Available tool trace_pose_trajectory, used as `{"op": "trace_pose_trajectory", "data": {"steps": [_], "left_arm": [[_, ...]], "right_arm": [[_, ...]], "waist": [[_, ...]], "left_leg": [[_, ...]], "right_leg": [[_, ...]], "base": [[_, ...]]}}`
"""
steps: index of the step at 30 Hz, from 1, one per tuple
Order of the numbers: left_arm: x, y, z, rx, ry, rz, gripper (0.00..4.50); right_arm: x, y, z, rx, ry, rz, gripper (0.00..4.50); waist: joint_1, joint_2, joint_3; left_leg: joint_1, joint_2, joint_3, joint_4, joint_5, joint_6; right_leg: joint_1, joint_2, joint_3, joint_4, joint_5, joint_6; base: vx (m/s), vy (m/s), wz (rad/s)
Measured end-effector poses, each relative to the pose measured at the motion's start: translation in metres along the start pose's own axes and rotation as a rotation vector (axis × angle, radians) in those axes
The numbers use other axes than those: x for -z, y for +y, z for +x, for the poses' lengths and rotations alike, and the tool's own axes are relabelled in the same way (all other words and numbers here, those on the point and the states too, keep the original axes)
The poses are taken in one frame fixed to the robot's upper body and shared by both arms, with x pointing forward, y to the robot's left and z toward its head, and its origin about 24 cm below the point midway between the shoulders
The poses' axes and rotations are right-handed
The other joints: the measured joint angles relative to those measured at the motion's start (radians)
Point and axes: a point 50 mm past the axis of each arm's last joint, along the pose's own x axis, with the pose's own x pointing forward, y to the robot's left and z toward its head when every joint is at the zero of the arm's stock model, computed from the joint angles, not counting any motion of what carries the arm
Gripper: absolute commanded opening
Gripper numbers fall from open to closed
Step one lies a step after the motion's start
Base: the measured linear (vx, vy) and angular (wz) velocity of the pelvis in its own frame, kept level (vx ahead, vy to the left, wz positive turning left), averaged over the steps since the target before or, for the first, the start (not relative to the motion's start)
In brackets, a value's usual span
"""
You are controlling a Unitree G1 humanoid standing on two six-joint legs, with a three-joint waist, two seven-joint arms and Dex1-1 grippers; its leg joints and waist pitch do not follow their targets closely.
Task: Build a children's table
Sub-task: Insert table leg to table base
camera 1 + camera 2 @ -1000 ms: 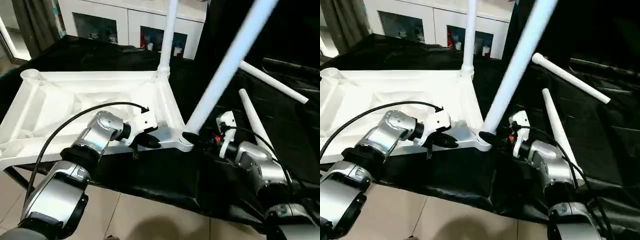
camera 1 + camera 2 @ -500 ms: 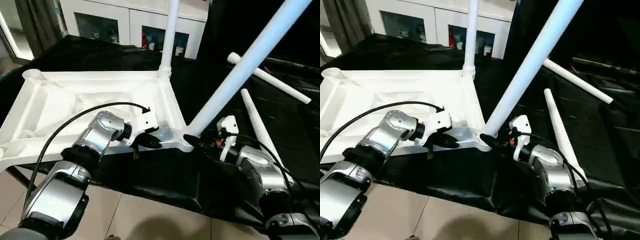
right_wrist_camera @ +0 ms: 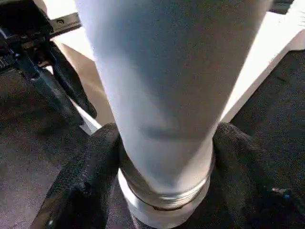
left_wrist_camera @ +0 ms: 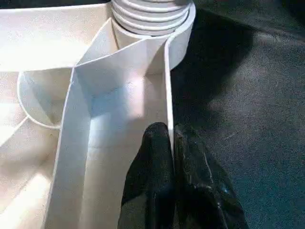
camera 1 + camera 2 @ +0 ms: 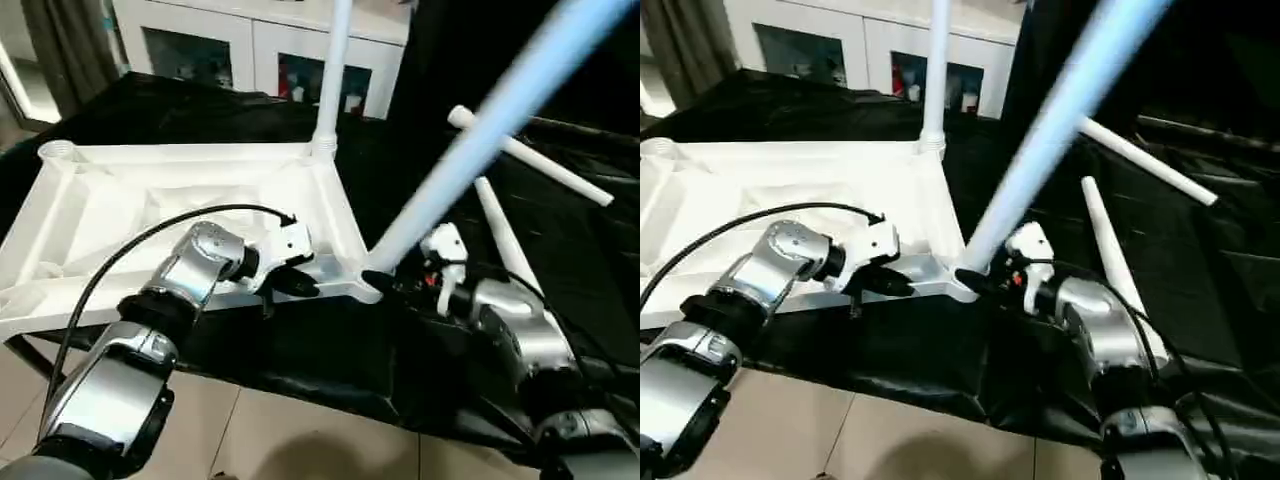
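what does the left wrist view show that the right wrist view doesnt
Left wrist view: the left gripper shut on the tabletop's thin rim, with a ribbed leg base seated in the corner socket beyond. Right wrist view: the right gripper closed around a slanted leg just above its ringed end, and the left gripper off to one side. Both: white tabletop plastic and the black cloth under it.

I'm scanning all views for print: finding no readable text, label, brand, number or sign. White plastic rectangular tabletop (image 5: 120,200) is showing bare moulded surfaces. Small items behind glass doors of white cabinet (image 5: 250,40) are too blurred for me to read.
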Motion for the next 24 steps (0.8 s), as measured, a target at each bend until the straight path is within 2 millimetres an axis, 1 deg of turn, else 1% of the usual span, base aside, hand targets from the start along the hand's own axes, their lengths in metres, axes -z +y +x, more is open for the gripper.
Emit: {"op": "trace_pose_trajectory", "data": {"steps": [3, 7, 12, 18, 21, 24], "left_arm": [[0.001, 0.000, -0.001, -0.001, 0.003, -0.001, 0.00], [0.001, 0.000, -0.002, 0.006, 0.003, -0.001, 0.00], [0.001, -0.001, -0.002, 0.015, -0.002, 0.001, 0.00], [0.006, -0.005, -0.003, 0.055, -0.007, 0.013, 0.00], [0.008, -0.007, -0.005, 0.077, -0.007, 0.030, 0.00], [0.010, -0.008, -0.006, 0.083, 0.001, 0.040, 0.00]], "right_arm": [[-0.006, -0.003, 0.006, -0.036, 0.043, -0.014, 2.61], [-0.010, -0.006, 0.007, -0.068, 0.070, -0.020, 2.61], [-0.011, -0.008, 0.005, -0.108, 0.092, -0.014, 2.61], [-0.002, -0.003, 0.000, -0.157, 0.090, -0.006, 2.61], [0.002, 0.000, -0.001, -0.178, 0.077, -0.006, 2.61], [0.003, 0.002, 0.000, -0.183, 0.068, -0.010, 2.61]], "waist": [[-0.008, -0.001, -0.001], [-0.012, -0.002, -0.001], [-0.009, -0.005, -0.003], [0.000, -0.009, -0.007], [0.003, -0.008, -0.009], [0.003, -0.007, -0.009]], "left_leg": [[0.000, 0.000, 0.000, 0.000, 0.000, -0.001], [0.000, 0.000, 0.000, 0.000, 0.000, -0.001], [0.000, 0.000, 0.000, -0.001, 0.000, 0.000], [0.000, 0.001, 0.001, -0.001, 0.000, 0.000], [0.001, 0.001, 0.001, -0.001, 0.000, 0.000], [0.002, 0.001, 0.001, -0.001, 0.000, -0.001]], "right_leg": [[0.000, 0.000, 0.000, 0.000, 0.001, -0.001], [-0.001, 0.000, 0.000, 0.000, 0.001, -0.002], [-0.001, 0.000, -0.001, -0.001, 0.001, -0.002], [0.000, 0.000, -0.001, -0.001, 0.001, -0.002], [0.001, 0.000, 0.000, -0.001, 0.001, -0.002], [0.002, 0.000, 0.000, -0.001, 0.001, -0.002]], "base": [[0.000, 0.000, 0.00], [0.000, 0.000, 0.00], [0.000, 0.000, 0.00], [0.000, 0.000, 0.00], [0.000, 0.000, 0.00], [0.000, 0.000, 0.00]]}}
